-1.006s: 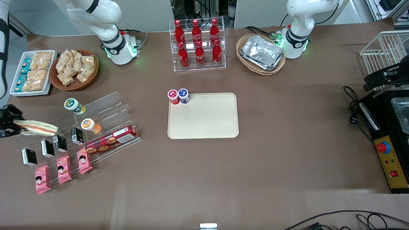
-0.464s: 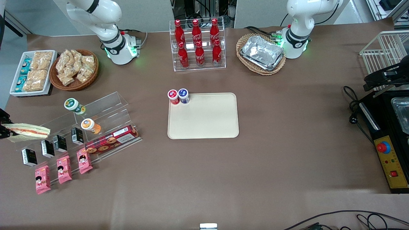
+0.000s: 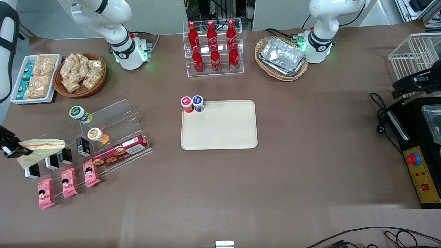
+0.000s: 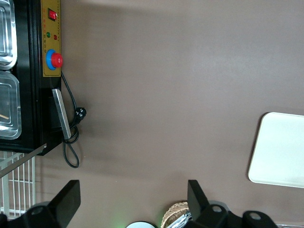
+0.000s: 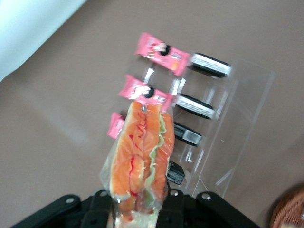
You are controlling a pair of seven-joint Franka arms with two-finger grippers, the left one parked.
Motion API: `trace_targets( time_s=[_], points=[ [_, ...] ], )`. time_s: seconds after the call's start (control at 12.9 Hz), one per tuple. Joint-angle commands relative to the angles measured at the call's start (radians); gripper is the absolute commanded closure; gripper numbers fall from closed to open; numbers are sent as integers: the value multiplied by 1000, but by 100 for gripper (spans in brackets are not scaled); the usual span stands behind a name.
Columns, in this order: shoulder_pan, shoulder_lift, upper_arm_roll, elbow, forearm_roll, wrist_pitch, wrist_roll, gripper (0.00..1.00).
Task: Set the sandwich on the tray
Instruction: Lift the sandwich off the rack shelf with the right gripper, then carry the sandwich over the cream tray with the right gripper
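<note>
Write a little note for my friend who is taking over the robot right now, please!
Gripper: shut on the sandwich, holding it in the air over the clear snack rack at the working arm's end of the table.
Tray: mid-table, with two small capped jars at one corner and the rest bare.
Done: sandwich picked up.
Left: carry it to the tray, set it on a bare part, let go.
</note>
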Motion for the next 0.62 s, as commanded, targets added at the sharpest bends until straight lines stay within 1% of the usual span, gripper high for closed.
trace_targets(
  time_s=[0.0,0.15,0.23,0.54],
  points=[
    [14,18,77,67,-10,-29,-265,69],
    [15,15,145,67,-6,-32,-345,69],
    [14,15,195,67,-7,-32,-390,69],
    [15,25,353,65,-7,-30,-554,70]
  ],
)
